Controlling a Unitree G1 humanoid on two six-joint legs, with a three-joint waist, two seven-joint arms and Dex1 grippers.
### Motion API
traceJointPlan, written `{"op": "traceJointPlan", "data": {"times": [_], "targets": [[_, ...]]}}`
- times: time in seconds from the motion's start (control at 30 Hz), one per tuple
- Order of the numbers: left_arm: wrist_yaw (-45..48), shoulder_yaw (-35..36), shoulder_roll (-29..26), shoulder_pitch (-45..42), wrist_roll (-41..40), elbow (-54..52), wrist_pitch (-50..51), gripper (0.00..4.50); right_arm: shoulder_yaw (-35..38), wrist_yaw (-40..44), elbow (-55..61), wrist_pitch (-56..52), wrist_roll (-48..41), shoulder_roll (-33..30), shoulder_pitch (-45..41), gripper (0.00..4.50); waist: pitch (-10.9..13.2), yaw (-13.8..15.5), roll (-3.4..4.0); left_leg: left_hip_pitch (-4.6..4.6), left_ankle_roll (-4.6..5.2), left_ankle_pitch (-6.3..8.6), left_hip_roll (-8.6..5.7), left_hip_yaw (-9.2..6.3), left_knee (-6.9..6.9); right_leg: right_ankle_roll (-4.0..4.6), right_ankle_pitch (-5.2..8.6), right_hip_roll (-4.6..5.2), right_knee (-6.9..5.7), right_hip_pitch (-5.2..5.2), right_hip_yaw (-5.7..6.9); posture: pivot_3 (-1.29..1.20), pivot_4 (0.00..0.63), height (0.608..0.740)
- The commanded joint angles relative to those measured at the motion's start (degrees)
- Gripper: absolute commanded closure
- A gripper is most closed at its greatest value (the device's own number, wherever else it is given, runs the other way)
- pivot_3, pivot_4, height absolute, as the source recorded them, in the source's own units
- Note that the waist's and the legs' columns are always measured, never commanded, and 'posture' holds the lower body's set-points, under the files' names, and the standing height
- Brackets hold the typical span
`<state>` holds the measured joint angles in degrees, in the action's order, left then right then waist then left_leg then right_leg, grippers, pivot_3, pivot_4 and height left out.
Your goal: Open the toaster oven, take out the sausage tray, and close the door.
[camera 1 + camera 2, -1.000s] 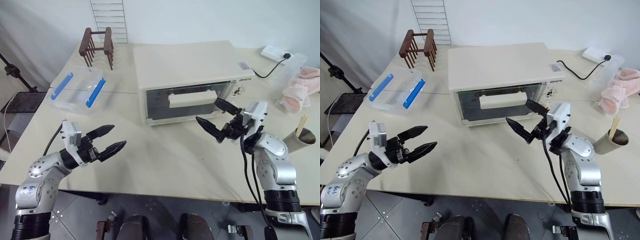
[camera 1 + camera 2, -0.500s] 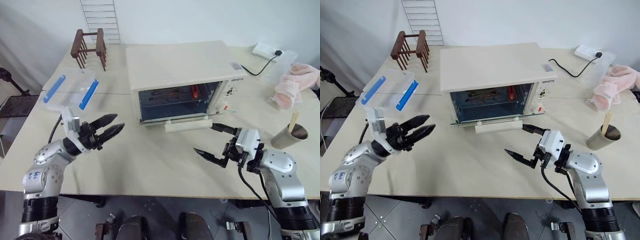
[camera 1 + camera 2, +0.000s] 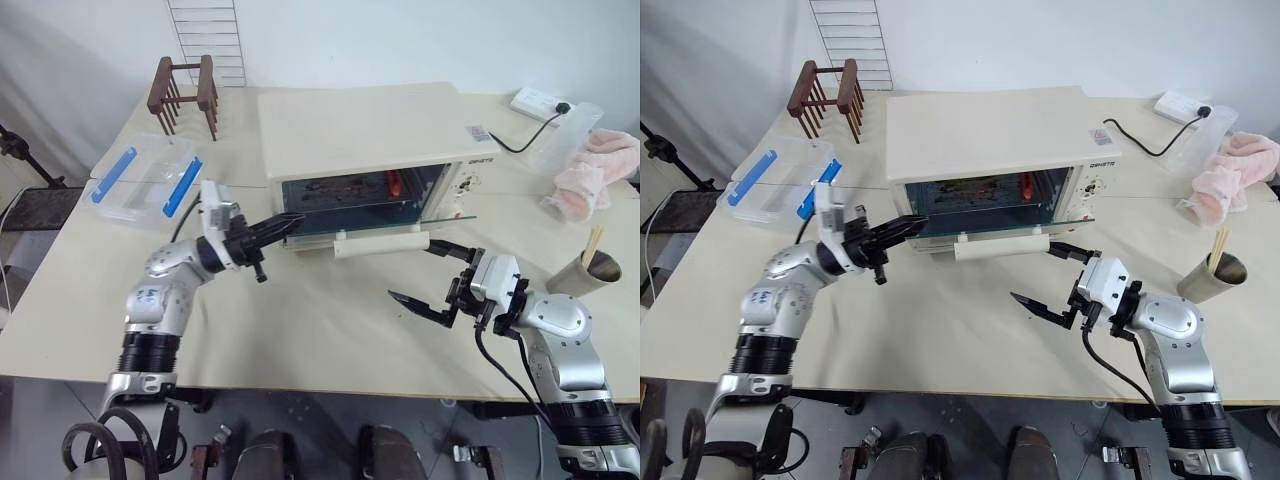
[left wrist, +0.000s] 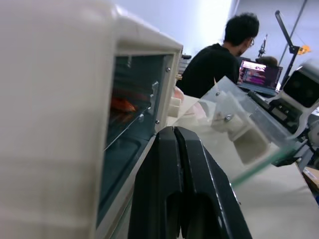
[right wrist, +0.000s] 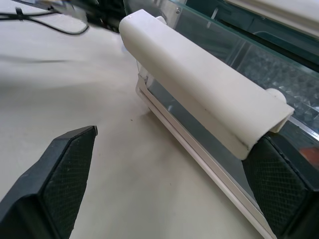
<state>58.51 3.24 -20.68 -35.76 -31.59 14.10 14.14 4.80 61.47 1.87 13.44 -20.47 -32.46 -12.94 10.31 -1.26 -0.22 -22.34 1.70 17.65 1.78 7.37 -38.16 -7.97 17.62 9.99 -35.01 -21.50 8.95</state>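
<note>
Toaster oven [image 3: 370,130] on the counter [image 3: 300,330], door [image 3: 1000,236] dropped open; sausage tray [image 3: 980,190] inside. My left end effector [image 3: 912,223], fingers together, reaches the opening's corner. My right end effector [image 3: 1052,276] gapes just before the handle [image 5: 199,74].

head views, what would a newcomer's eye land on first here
The oven in the middle of the table, its door dropped open with a red sausage glowing inside. Next, the left pincer, shut, poking at the oven's left front corner, and the right pincer, wide open, just in front of the door's handle.
</note>
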Motion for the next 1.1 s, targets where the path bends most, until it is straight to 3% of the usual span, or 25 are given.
{"op": "traceJointPlan", "data": {"times": [0.03,0.2,0.4,0.5,0.77,0.87,0.97,1.1], "targets": [[2.01,-0.66,0.41,-0.40,1.24,0.74,-2.10,4.49,2.70,-2.26,1.93,0.72,0.44,-1.52,2.44,0.00,0.01,0.01,-0.01,0.00,0.00,0.00,0.00,0.00,0.00,0.00,0.00,0.00,0.01,0.00,0.00,0.00,0.150,0.740],[4.37,-1.92,0.13,0.52,2.72,1.53,-3.07,4.49,8.07,-8.75,4.30,-0.21,2.81,-3.04,9.87,0.00,0.01,0.49,-0.01,-0.02,0.00,0.00,0.00,0.00,-0.02,0.00,0.00,0.01,0.01,0.00,-0.01,0.00,0.150,0.740],[9.25,-5.12,-1.29,3.12,5.77,1.85,-5.14,4.49,17.90,-15.92,11.93,-1.87,2.37,-1.84,25.06,0.00,0.00,1.71,0.00,-0.02,0.00,0.01,-0.01,-0.02,-0.01,0.00,0.00,0.01,0.04,0.01,-0.01,0.00,0.150,0.740],[9.26,-5.47,-0.47,3.82,6.17,2.14,-5.71,4.49,19.54,-18.65,13.54,-0.70,3.14,-1.36,26.50,0.00,0.01,1.48,-0.02,-0.02,0.01,0.01,-0.01,0.07,-0.03,0.00,0.00,0.00,0.15,0.01,-0.06,0.00,0.150,0.740],[6.50,-7.75,0.29,5.53,13.91,5.50,-14.70,4.49,20.02,-17.01,14.79,0.40,1.25,-4.70,22.79,0.00,0.01,1.13,-0.02,0.06,0.08,-0.07,0.01,0.22,-0.09,0.02,0.01,0.01,0.11,0.02,-0.29,0.00,0.150,0.740],[4.22,-7.09,0.65,5.49,15.06,5.93,-16.33,4.49,15.90,-18.15,14.52,1.13,5.33,-5.79,16.39,0.00,0.01,0.92,-0.01,0.06,0.09,-0.07,0.03,0.26,-0.12,0.02,0.00,0.01,0.10,0.00,-0.32,0.00,0.150,0.740],[2.91,-7.87,-0.40,5.89,17.54,5.44,-18.36,4.49,9.73,-23.39,11.59,2.86,14.92,-4.05,6.96,0.00,0.01,0.88,-0.01,0.11,0.10,-0.08,0.06,0.25,-0.15,0.03,0.01,0.01,-0.03,0.00,-0.33,0.00,0.150,0.740],[0.94,-4.55,1.07,7.62,12.79,0.54,-16.81,3.63,0.37,-28.00,8.29,3.55,25.91,-1.04,-2.58,0.00,0.00,0.84,-0.01,0.09,0.10,-0.08,0.06,0.26,-0.14,0.03,0.00,0.03,-0.08,-0.07,-0.35,0.00,0.150,0.740]]}}
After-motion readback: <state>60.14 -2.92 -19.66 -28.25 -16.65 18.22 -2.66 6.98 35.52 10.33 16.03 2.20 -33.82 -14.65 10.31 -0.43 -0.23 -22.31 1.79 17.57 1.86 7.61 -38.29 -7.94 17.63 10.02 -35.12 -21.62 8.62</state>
